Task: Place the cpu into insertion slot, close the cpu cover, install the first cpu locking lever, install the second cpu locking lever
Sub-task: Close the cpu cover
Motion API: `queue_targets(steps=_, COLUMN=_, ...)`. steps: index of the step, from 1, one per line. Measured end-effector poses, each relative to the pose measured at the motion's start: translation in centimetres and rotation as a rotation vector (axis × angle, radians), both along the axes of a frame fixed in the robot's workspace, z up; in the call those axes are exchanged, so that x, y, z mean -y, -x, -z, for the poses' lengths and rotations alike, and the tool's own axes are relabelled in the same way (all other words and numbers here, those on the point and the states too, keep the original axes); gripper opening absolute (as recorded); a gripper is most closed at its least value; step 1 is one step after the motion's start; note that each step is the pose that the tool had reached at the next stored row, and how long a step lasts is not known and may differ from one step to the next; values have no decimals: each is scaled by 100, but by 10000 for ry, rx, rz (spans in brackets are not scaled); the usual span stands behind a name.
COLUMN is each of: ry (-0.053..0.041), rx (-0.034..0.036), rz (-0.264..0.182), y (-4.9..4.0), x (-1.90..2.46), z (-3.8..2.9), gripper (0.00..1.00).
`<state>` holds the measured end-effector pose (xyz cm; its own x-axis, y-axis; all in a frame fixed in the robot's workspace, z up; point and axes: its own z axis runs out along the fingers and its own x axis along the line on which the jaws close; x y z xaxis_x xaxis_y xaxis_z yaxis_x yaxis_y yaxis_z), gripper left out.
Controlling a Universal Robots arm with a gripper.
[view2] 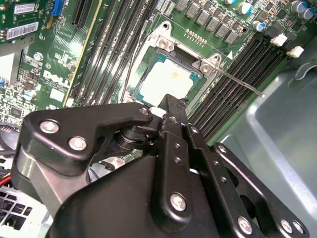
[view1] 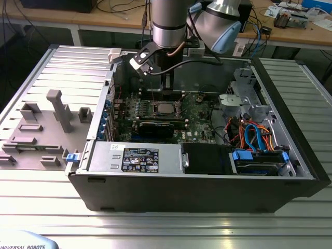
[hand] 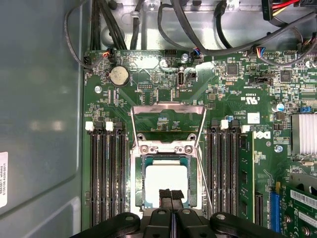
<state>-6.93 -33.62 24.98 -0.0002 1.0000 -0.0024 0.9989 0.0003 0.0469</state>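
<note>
The cpu (hand: 166,181) lies flat in the insertion slot (hand: 136,173), dull metal top up. It's square, so no real long axis. Its edges run square with the slot's silver rim and parallel to the memory slots (hand: 106,178) on either side. From the exterior view it sits mid-board (view1: 165,108) inside the open computer case (view1: 207,192), right under the arm.

The cpu cover (hand: 168,106) is not closed. The frame is swung up and back off the slot, hinged at the slot edge away from the gripper. Green circuit board (hand: 148,69) shows through its square cut-out. One thin locking lever (hand: 204,181) is loose and runs along one side of the slot. In the second wrist view the same rod (view2: 237,82) sticks out past the slot corner over the memory slots.

The gripper (hand: 171,196) has its two fingertips (hand: 165,194) drawn together with only a hairline seam between them and nothing clamped in them. They point down at the cpu, over its edge opposite the cover hinge. In the second wrist view the tips (view2: 167,110) overlap that same edge of the cpu (view2: 166,82). I can't tell if they actually touch the metal or sit just above it.

So the cpu is directly below and just ahead of the fingertips, and the cover is well beyond it. The case rests on a ribbed metal table (view1: 155,228).
</note>
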Motion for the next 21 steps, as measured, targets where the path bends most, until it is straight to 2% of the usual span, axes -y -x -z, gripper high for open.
queue_targets(steps=16, ry=-10, rx=0, rz=1, y=-15, x=1, z=-2, gripper=11)
queue_targets(steps=21, ry=-9, rx=0, rz=1, y=-15, x=1, z=-34, gripper=11)
